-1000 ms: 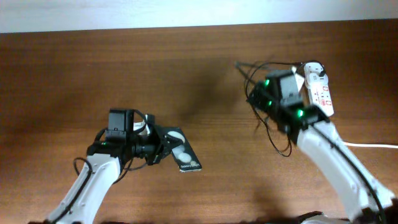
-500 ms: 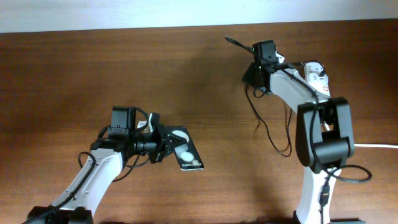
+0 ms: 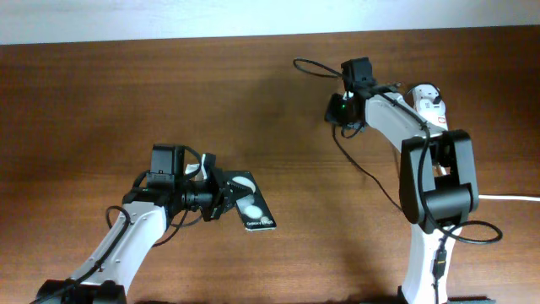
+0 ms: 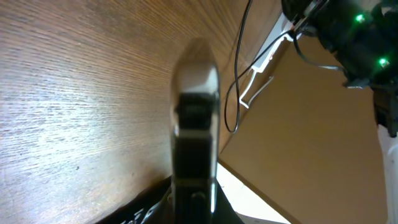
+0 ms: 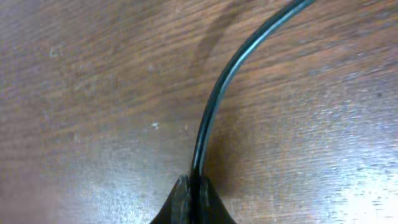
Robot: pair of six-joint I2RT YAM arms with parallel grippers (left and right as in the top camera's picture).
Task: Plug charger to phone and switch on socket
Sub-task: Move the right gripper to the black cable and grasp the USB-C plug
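The black phone [image 3: 251, 205], its glossy face showing two white patches, is held above the table by my left gripper [image 3: 225, 200], which is shut on it. The left wrist view shows the phone [image 4: 196, 118] edge-on between the jaws [image 4: 194, 208]. My right gripper [image 3: 338, 114] is at the back of the table, shut on the thin black charger cable [image 3: 314, 63]. In the right wrist view the cable [image 5: 214, 99] rises from the closed jaws [image 5: 194, 190]. I cannot make out its connector tip. The white socket [image 3: 431, 100] lies behind the right arm, partly hidden.
A thick white cord [image 3: 506, 198] runs off the right edge. The slack charger cable trails across the wood in front of the right gripper towards the right arm's base [image 3: 430, 262]. The table's back edge meets a pale wall [image 3: 169, 21].
My right arm swung to the back of the table and its gripper closed on the charger cable, whose free end lifted and shifted left. The left arm and phone stayed put.
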